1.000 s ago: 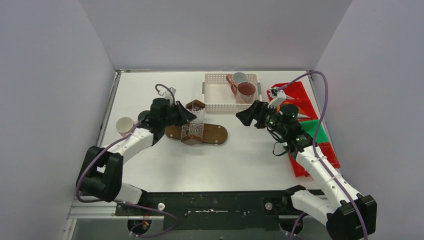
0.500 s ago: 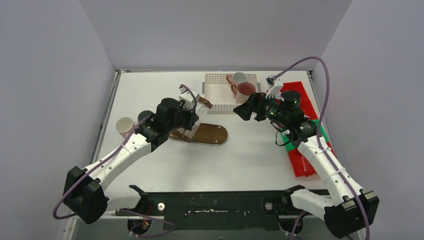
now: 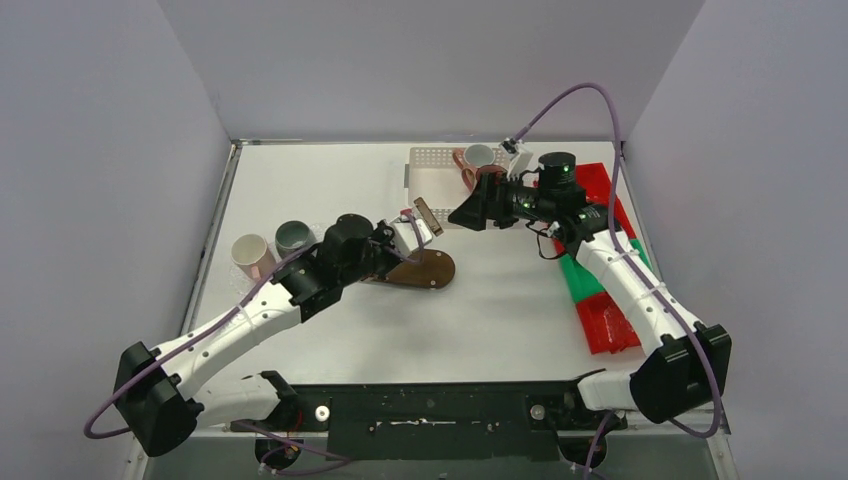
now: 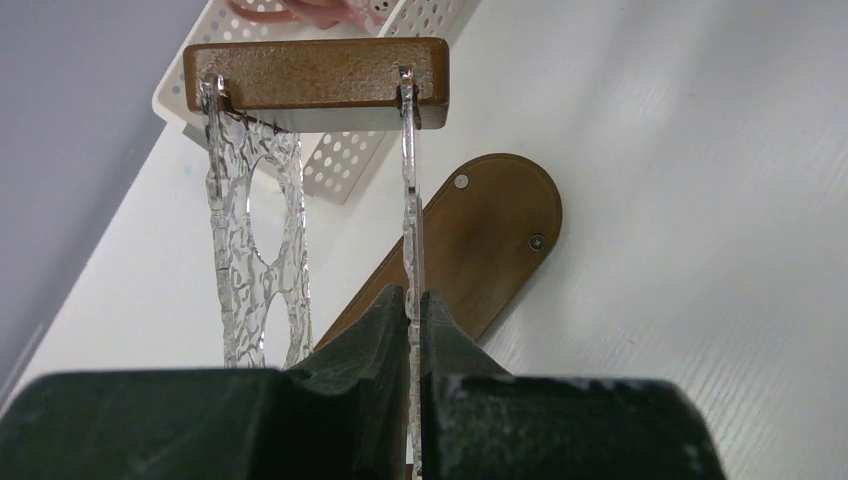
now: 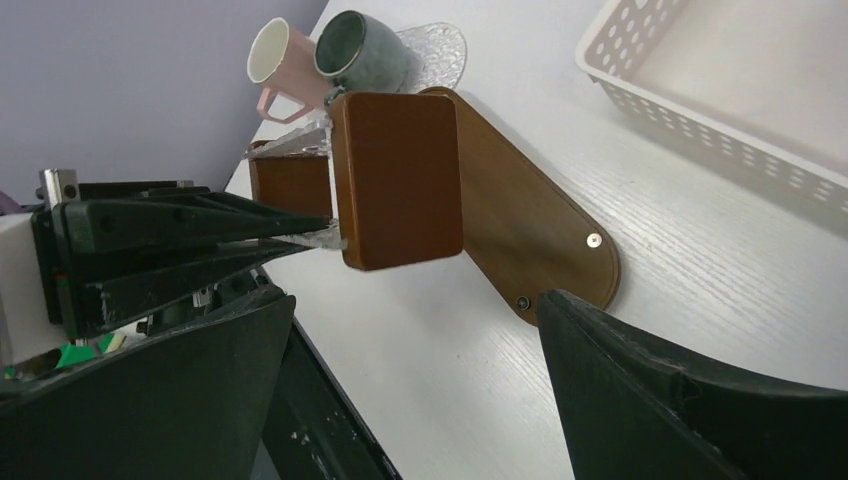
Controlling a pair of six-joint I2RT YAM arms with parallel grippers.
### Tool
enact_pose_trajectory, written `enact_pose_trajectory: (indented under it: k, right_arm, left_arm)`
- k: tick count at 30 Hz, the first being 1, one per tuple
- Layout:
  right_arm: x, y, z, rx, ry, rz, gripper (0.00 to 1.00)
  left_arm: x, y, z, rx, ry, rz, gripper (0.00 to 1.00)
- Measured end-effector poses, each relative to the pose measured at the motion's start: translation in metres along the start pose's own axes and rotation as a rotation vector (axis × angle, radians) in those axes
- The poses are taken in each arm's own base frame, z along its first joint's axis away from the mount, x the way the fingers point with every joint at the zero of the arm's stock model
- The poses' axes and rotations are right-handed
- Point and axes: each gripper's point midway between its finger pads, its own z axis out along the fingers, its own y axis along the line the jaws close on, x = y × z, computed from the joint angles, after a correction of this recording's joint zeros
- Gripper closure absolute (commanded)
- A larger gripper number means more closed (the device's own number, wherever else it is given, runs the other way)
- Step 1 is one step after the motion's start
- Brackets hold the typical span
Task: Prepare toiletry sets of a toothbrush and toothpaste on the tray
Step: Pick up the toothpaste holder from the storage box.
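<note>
My left gripper [image 3: 402, 243] is shut on a clear acrylic panel [image 4: 411, 235] of a rack that has wooden end blocks, held above a separate oval wooden board [image 3: 425, 269]. The rack leans toward the white perforated tray [image 3: 432, 170]. My right gripper [image 3: 466, 214] is open and empty, just right of the rack. A pinkish-white mug [image 3: 248, 252] and a dark green mug [image 3: 293, 238] stand at the left. A white mug with a pink handle [image 3: 478, 155] and a maroon mug [image 3: 489, 176] sit in the tray. No toothbrush or tube shows.
Red and green bins [image 3: 597, 290] lie along the right edge under my right arm. The tray's near wall [image 5: 720, 110] is behind my right gripper. The enclosure walls stand close on the left, back and right.
My left arm swung right, tipping the rack's top toward the tray and uncovering the dark green mug. My right gripper moved left and back, in front of the tray.
</note>
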Motion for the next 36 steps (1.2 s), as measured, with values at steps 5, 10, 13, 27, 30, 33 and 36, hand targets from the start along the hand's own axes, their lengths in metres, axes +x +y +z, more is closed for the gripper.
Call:
enact_pose_trajectory:
  k: [5, 10, 13, 27, 30, 33, 36]
  right_arm:
    - [0.012, 0.002, 0.015, -0.05, 0.066, 0.015, 0.0]
    - [0.024, 0.003, 0.027, -0.1, 0.119, 0.034, 0.0]
    - [0.026, 0.006, 0.031, -0.147, 0.133, 0.034, 0.0]
    - [0.038, 0.026, 0.032, -0.334, 0.17, 0.01, 0.05]
    - [0.039, 0.029, 0.035, -0.355, 0.173, 0.0, 0.08]
    - [0.043, 0.031, 0.039, -0.375, 0.187, -0.001, 0.13]
    - [0.047, 0.033, 0.042, -0.392, 0.202, 0.001, 0.2]
  left_arm:
    - [-0.005, -0.016, -0.003, 0.021, -0.016, 0.133, 1.0]
    - [-0.003, -0.028, -0.006, 0.03, -0.03, 0.215, 1.0]
    - [-0.001, -0.033, -0.006, 0.034, -0.035, 0.244, 1.0]
    - [-0.023, -0.034, -0.013, 0.009, -0.169, 0.252, 1.0]
    - [-0.024, -0.036, -0.012, 0.019, -0.179, 0.252, 1.0]
    - [-0.024, -0.039, -0.012, 0.028, -0.183, 0.253, 1.0]
    - [-0.023, -0.04, -0.012, 0.033, -0.184, 0.255, 1.0]
